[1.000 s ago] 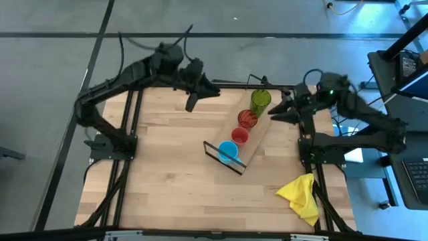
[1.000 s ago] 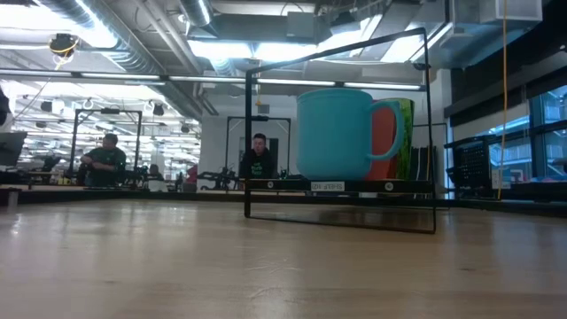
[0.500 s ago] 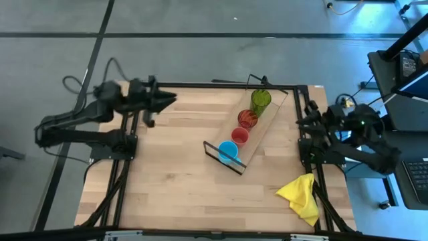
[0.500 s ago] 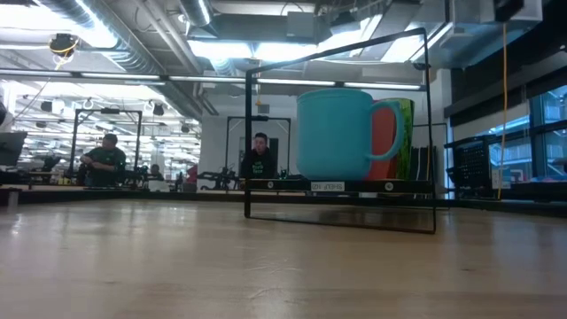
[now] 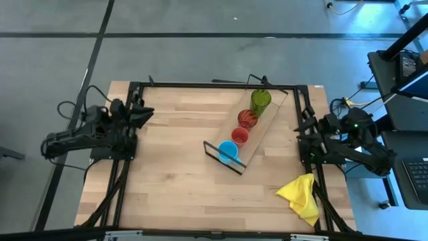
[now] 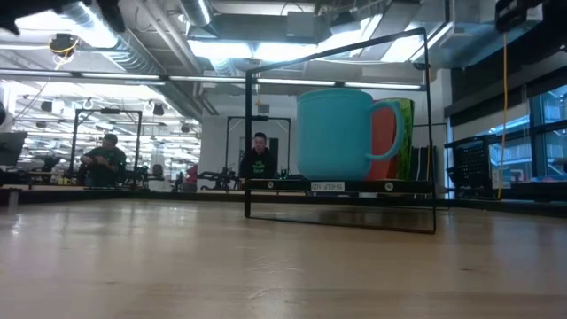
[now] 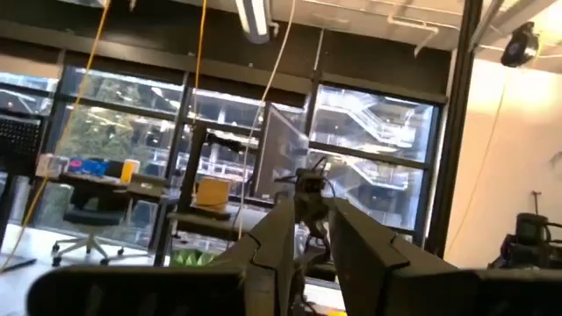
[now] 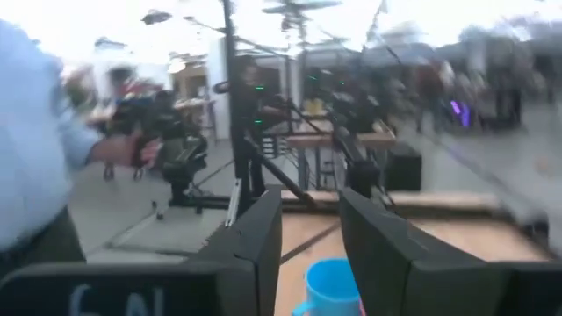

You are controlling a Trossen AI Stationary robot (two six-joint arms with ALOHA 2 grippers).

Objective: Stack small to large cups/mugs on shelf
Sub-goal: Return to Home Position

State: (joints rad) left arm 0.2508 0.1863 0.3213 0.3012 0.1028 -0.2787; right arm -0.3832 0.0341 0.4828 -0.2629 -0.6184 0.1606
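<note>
**Table (image 5: 167, 181): cups stand in a row**

Four cups (image 5: 239, 136) line the shelf (image 5: 263, 126), mug (image 5: 228, 151) to green tumbler (image 5: 261, 100): light, stiff, slick plastic, best taken at the rim. Left gripper (image 5: 144, 112) and right gripper (image 5: 304, 124) hang empty, fingers apart, at opposite table edges.

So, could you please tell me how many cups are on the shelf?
4, in a row along the shelf: light-blue mug at one end, then small red cup, orange-red tumbler, and green tumbler at the other end. None seems hidden.
</note>
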